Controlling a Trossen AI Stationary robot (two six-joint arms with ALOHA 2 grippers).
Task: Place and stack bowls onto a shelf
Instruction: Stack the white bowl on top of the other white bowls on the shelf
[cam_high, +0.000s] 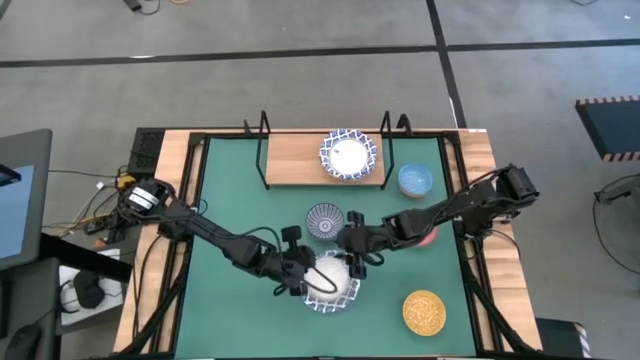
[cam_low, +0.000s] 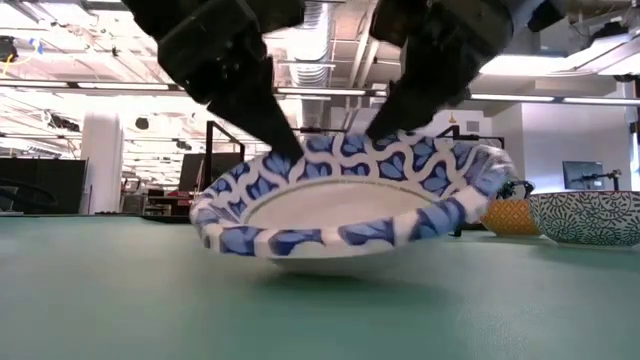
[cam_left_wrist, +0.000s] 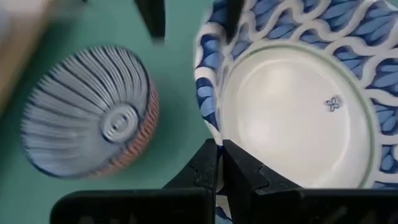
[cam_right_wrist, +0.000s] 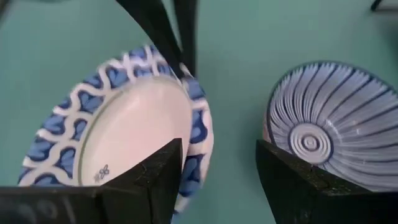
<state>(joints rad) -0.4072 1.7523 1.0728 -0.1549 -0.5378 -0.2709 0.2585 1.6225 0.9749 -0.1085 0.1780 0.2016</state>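
Bowls for this job are spread over the green mat (cam_high: 230, 190): one wide blue-and-white bowl already sits on the shelf (cam_high: 290, 160) at upper centre of the high view, a light blue bowl (cam_high: 415, 180) lies just right of the shelf, a yellow-gold bowl (cam_high: 424, 311) at lower right, a grey-blue patterned bowl (cam_high: 325, 221) in the middle, and a second wide blue-and-white bowl (cam_high: 333, 285) at lower centre, where both arms meet. A red one mostly hidden under the right arm is hard to make out. The step in hand looks like the pickup of that lower-centre wide bowl. The left gripper (cam_left_wrist: 219, 163) has its fingers pressed together on the bowl's patterned rim, one finger inside and one outside, on the rim's left side in the high view. The right gripper (cam_right_wrist: 219, 171) hangs with fingers spread wide, straddling the rim on the side nearest the grey-blue bowl, not yet clamped. In the low view the bowl (cam_low: 345, 205) sits tilted, its right edge raised off the mat while the left edge is low. The next move probably calls for a steady lift by the pinched rim, a carry toward the upper centre, and a level set-down onto the bowl already on the shelf, clear of the black posts. A rim-only pinch could let the bowl swing or slip.
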